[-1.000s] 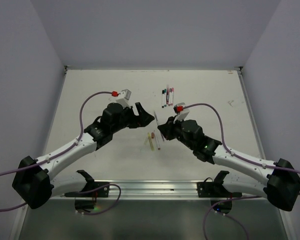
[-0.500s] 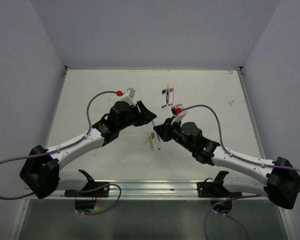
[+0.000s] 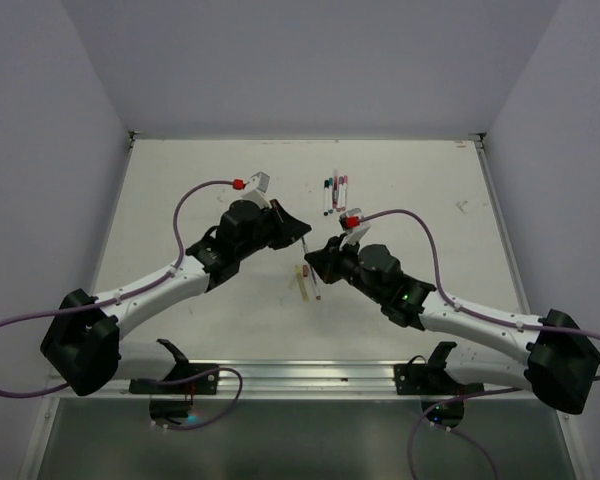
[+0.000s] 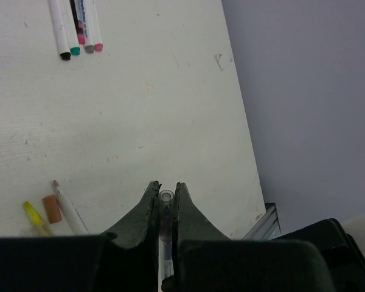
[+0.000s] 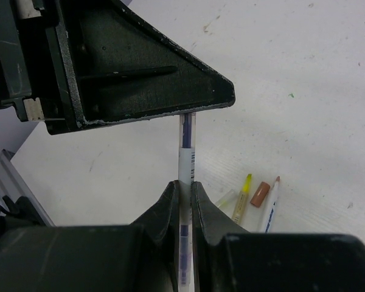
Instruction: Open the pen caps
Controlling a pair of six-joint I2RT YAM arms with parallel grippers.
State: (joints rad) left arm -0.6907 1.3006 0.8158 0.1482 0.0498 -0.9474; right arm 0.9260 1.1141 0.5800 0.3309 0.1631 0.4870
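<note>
A slim pen [image 5: 185, 149] with a white label and a purple core is held in the air between both grippers. My right gripper [image 5: 184, 190] is shut on its barrel. My left gripper [image 4: 165, 190] is shut on its other end, a clear pen cap [image 4: 165, 197] showing between the jaws. From above, the left gripper [image 3: 302, 236] and right gripper [image 3: 317, 258] meet near the table's middle. Below them lie an uncapped yellow pen [image 5: 241, 198], a loose brownish cap [image 5: 260, 194], a clear cap [image 5: 227, 198] and an uncapped white pen [image 5: 271, 205].
Several capped pens [image 3: 334, 191] lie side by side farther back; their ends [image 4: 82, 50] show black, green, grey and pink. The left gripper's finger [image 5: 140, 79] fills the upper left of the right wrist view. A metal rail [image 3: 300, 375] runs along the near edge.
My left gripper has moved right to the pen held by the right gripper and shut on its capped end. The right arm has shifted slightly left.
</note>
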